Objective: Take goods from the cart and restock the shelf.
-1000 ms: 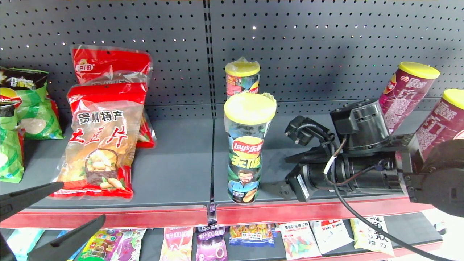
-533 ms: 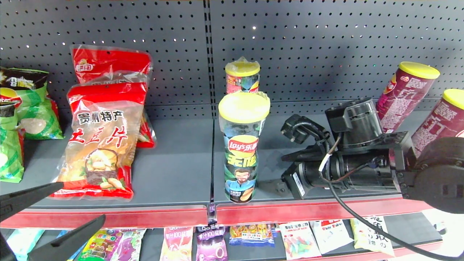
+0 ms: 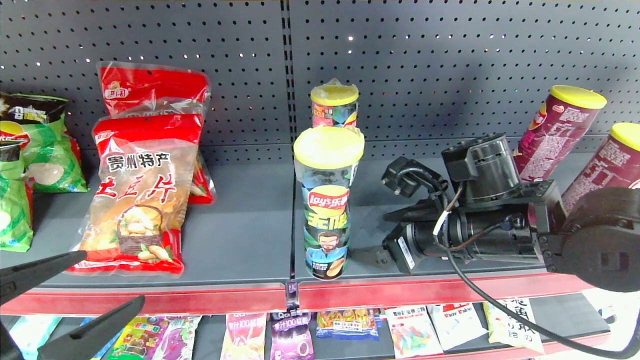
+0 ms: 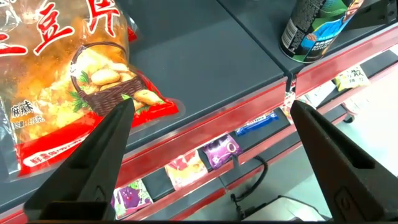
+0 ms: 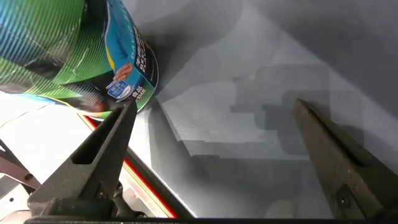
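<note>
On the shelf (image 3: 240,235) a can (image 3: 327,210) is set at the front edge, standing upright. The right gripper (image 5: 214,106) is seen beside its base, fingers wide, nothing held; contact cannot be told. The left gripper (image 3: 112,277) is held low, fingers wide. Placing is judged near done. A retreat clear of the can is called for next.
</note>
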